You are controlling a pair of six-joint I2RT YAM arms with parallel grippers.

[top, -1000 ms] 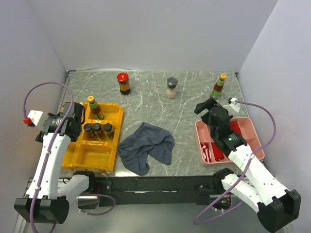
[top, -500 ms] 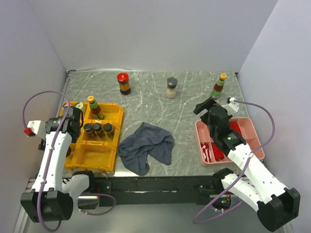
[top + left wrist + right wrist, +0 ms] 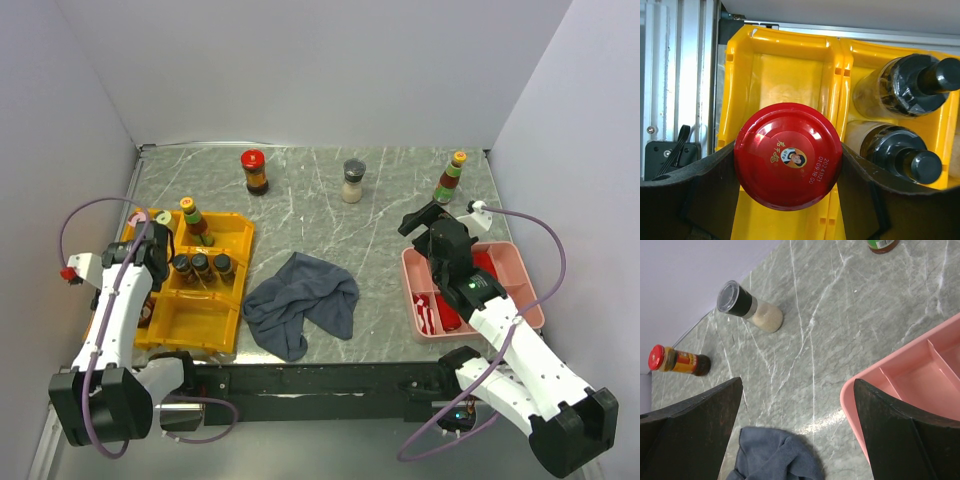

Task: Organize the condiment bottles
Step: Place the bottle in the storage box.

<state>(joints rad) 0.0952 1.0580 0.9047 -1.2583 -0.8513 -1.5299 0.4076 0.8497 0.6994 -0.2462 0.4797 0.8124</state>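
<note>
One jar with a broad round red lid [image 3: 787, 155] is clamped between the dark fingers [image 3: 705, 195] of the left gripper [image 3: 787, 180]. It is tilted along with the gripper, so the left wrist camera looks straight down its long axis onto the lid.

Directly beneath it lies a bare compartment in the left column of the yellow plastic compartment tray [image 3: 790, 75], and the coming move turns on that line-up. By my reading the step in hand is a straight descent and a release. The lid covers the nearer part of the compartment, and bare yellow floor shows beyond it. I cannot tell whether the jar's base already touches the floor.

Just right of the divider, two dark-capped glass bottles [image 3: 905, 120] lean in the next compartment, close beside the right finger. The jaws have little room to part on that side.

The right gripper [image 3: 797, 432] hangs with its fingers wide apart and nothing between them, above the far left corner of the pink plastic compartment tray [image 3: 900, 380].

Three bottles stand upright and well apart on the grey marbled table [image 3: 400, 200]:
- The orange-capped sauce bottle [image 3: 451, 178] lies nearest the right gripper, just beyond it and slightly right
- The grey-capped grinder of pale powder [image 3: 352, 181] lies further to the left
- The small red-capped bottle with an orange label [image 3: 254, 171] lies furthest left and is better placed for the left arm

A crumpled dark grey cloth [image 3: 300, 300] lies between the trays
</note>
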